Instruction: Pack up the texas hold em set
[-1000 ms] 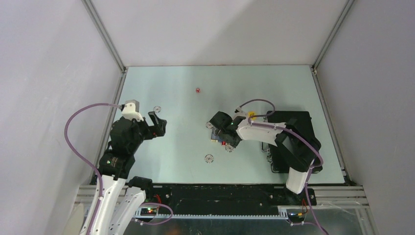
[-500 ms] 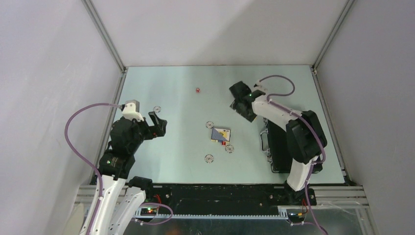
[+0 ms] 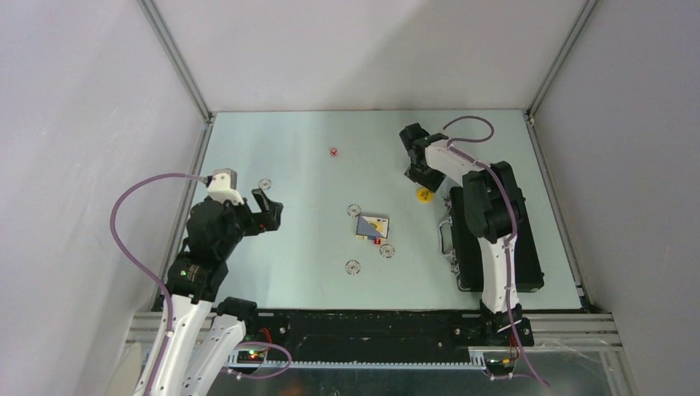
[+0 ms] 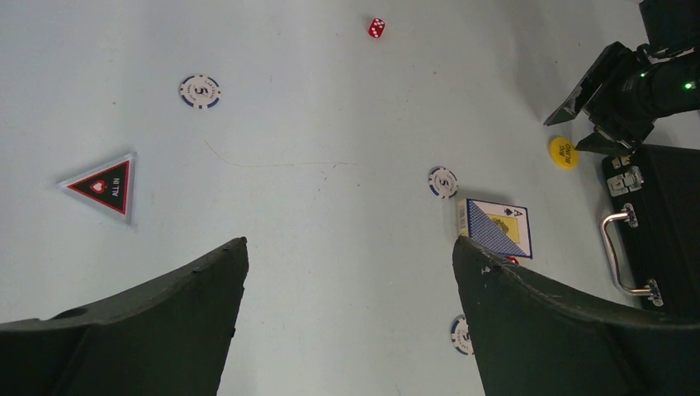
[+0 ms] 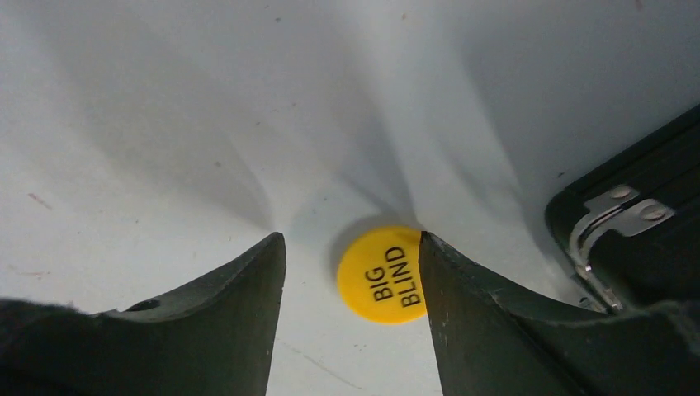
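Right gripper [image 5: 351,247]: it is hanging low over the table [image 3: 289,247] at the far right part, its jaws are standing partly apart, and it is gripping nothing.
Yellow disc [image 5: 384,274]: it is lying flat on the table between the two fingers and is showing the words BIG BLIND. The finger on the briefcase side is standing at its edge, and I cannot tell whether it is touching. On the other side a gap is showing.
Briefcase [image 3: 528,264]: it is lying flat along the right side of the table, partly under the right arm. Its silver handle [image 4: 623,252] is facing the middle of the table, and a latch is lying just beside the disc.
Card deck [image 4: 495,229]: it is lying near the middle of the table, well apart from the briefcase.
Poker chips [image 3: 353,266]: four are lying singly on the table, three near the deck and one at the left.
Red die [image 4: 376,27]: it is lying alone toward the far side.
Triangular piece [image 4: 103,184]: it is lying flat at the left part and is reading ALL IN.
Left gripper [image 4: 348,247]: it is hanging above the left part of the table, its jaws are standing wide apart, and it is holding nothing.
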Motion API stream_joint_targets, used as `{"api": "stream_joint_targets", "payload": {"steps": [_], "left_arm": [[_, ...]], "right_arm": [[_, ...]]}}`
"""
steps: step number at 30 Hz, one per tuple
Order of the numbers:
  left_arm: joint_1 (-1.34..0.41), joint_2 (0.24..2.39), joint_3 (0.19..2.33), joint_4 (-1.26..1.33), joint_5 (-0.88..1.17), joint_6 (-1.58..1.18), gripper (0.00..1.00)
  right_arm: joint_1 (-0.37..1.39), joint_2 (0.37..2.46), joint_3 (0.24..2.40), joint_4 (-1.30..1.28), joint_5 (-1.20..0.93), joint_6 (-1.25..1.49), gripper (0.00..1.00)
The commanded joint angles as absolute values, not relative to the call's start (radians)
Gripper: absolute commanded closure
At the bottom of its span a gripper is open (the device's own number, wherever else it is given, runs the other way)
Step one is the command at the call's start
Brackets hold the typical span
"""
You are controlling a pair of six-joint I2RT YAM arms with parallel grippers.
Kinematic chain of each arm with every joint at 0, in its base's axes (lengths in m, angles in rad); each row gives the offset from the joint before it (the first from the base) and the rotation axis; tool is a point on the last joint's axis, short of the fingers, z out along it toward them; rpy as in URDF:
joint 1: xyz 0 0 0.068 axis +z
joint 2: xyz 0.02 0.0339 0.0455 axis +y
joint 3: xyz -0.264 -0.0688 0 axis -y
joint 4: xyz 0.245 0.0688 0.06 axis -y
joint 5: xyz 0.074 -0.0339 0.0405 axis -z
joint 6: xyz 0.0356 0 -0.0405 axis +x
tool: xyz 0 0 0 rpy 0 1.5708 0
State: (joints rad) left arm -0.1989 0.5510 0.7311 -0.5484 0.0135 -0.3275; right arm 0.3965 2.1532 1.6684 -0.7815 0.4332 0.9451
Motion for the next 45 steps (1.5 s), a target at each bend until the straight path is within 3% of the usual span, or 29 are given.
{"api": "stream_joint_targets", "payload": {"steps": [1,7,14,29,45], "left_arm": [[-0.208,0.547,0.722,-0.536,0.035,-0.295,0.02],[-0.208,0.546,0.722,-0.536,0.037,-0.293,0.02],[-0.21,0.544,0.721,-0.536,0.038,-0.293,0.02],[-0.212,0.531,0.719,-0.537,0.032,-0.287,0.02],[-0.212,0.521,0.721,-0.537,0.02,-0.28,0.02]], "right_arm": [[0.374,2.147,1.678,-0.811,0.456,0.929,0.37],[0.362,2.121,1.59,-0.767,0.442,0.929,0.41],[0.361,2.104,1.517,-0.726,0.402,0.93,0.53],[0.518,2.012,1.334,-0.696,0.391,0.962,0.54],[0.741,1.789,0.983,-0.632,0.349,1.122,0.54]]}}
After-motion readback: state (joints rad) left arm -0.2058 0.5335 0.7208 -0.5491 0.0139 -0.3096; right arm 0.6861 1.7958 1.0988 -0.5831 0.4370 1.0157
